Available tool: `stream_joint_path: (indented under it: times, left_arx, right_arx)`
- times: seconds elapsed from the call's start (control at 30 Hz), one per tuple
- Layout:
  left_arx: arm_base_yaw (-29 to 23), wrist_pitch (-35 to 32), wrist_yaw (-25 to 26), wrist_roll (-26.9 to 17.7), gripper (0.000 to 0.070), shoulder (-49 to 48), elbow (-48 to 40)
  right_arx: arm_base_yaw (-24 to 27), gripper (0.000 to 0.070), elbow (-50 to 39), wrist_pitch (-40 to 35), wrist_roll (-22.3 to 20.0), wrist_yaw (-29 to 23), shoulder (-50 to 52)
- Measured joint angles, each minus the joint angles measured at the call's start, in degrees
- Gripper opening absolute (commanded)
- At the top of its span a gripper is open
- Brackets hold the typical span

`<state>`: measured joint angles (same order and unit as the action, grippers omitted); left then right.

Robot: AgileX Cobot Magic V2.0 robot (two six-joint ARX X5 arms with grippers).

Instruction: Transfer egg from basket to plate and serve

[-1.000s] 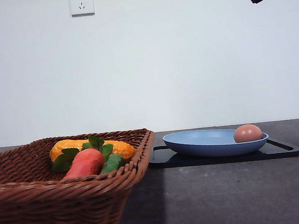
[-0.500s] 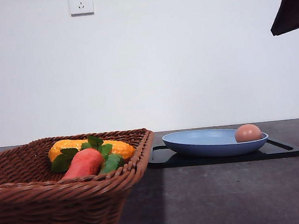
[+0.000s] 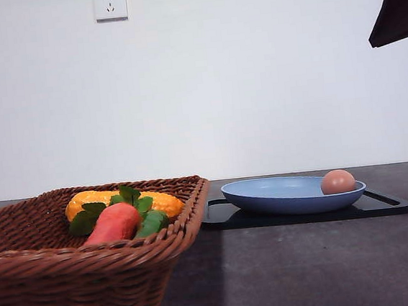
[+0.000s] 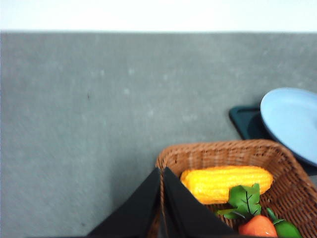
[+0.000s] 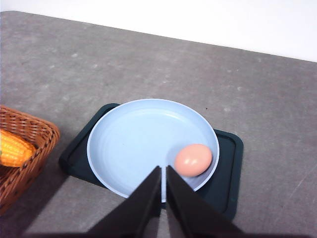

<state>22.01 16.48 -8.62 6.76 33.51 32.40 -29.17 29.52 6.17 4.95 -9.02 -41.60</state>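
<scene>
On a dark grey speckled counter (image 3: 309,266) before a plain white wall (image 3: 255,83), a large brown woven wicker basket (image 3: 72,281) with flared low sides sits at the robot's left, and holds a yellow corn cob (image 3: 122,201), an orange-red carrot (image 3: 114,222) with green leaves, and a small green vegetable (image 3: 153,223) beside it. To the basket's right, just beside its rim, a flat black rectangular tray (image 3: 382,204) lies on the counter and carries a wide, shallow, matte light blue round plate (image 3: 273,193). The small pinkish-brown oval egg (image 3: 337,181) rests inside the plate, against its raised rim on the right-hand side in the front view, well apart from the basket. A white wall socket (image 3: 110,3) is set high on the wall above the basket.

From the right wrist camera, the right pincer (image 5: 164,171) hangs above the plate's near edge with its black fingers (image 5: 143,198) drawn together, holding nothing; the egg (image 5: 193,159) lies well below the fingertips, not touched. From the left wrist camera, the left pincer (image 4: 162,172) hangs over the basket's rim (image 4: 213,148), its fingers likewise together and empty, near the corn cob (image 4: 225,182). A dark part of the right arm (image 3: 396,11) shows at the upper right of the front view.
</scene>
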Motion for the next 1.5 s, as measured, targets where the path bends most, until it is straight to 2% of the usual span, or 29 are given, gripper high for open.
stream_joint_path:
  times: [0.13, 0.27, 0.47, 0.67, 0.8, 0.9, 1.5]
  left_arx:
    - [-1.0, 2.6, 0.0, -3.3, 0.0, -11.3, 0.0]
    - [-4.9, 2.1, 0.0, -4.3, 0.0, -21.8, -0.2]
    - [-12.3, 1.6, 0.0, -4.4, 0.0, -29.6, -6.7]
    - [-16.8, -0.9, 0.0, -3.8, 0.0, -32.1, -17.5]
    - [-17.9, -5.9, 0.0, -3.4, 0.0, -32.4, -24.5]
    - [-18.0, -6.4, 0.0, -3.0, 0.0, -33.1, -28.0]
    - [-18.1, -6.6, 0.0, -1.4, 0.0, -33.2, -30.6]
  right_arx:
    - [0.0, 0.0, 0.0, 0.0, 0.0, 0.0, 0.0]
    - [0.0, 0.0, 0.0, 0.0, 0.0, 0.0, 0.0]
    - [0.0, 0.0, 0.0, 0.0, 0.0, 0.0, 0.0]
    - [0.0, 0.0, 0.0, 0.0, 0.0, 0.0, 0.0]
    - [0.0, 0.0, 0.0, 0.0, 0.0, 0.0, 0.0]
    - [0.0, 0.0, 0.0, 0.0, 0.0, 0.0, 0.0]
    - [0.0, 0.0, 0.0, 0.0, 0.0, 0.0, 0.0]
